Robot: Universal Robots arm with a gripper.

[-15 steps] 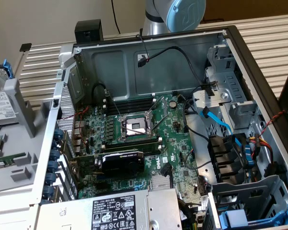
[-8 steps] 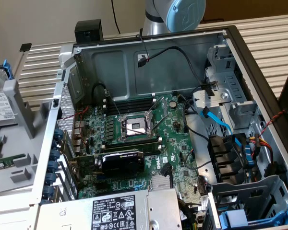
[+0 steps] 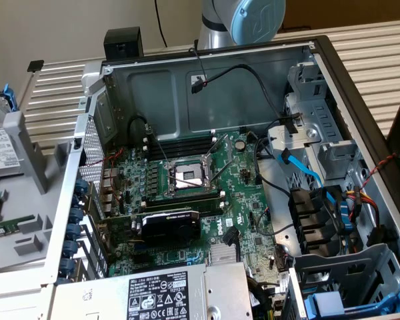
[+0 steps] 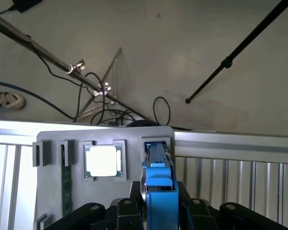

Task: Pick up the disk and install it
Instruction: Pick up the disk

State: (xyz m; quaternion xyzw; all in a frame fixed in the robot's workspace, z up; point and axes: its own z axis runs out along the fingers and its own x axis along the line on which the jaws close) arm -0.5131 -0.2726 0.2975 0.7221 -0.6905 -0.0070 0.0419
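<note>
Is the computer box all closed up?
No, the computer case is open, and the green motherboard shows inside it.

Disk [image 4: 159, 191] frame glossy bright-blue plastic, holder [image 4: 105, 191] matt grey plastic, CPU [image 4: 102, 160] lid shiny metal, table [image 4: 230, 172] ribbed brushed metal, computer case [image 3: 157, 90] bare dull sheet metal.

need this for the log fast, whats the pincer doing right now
Pincer: closed on the disk, holding it edge-on.
</note>
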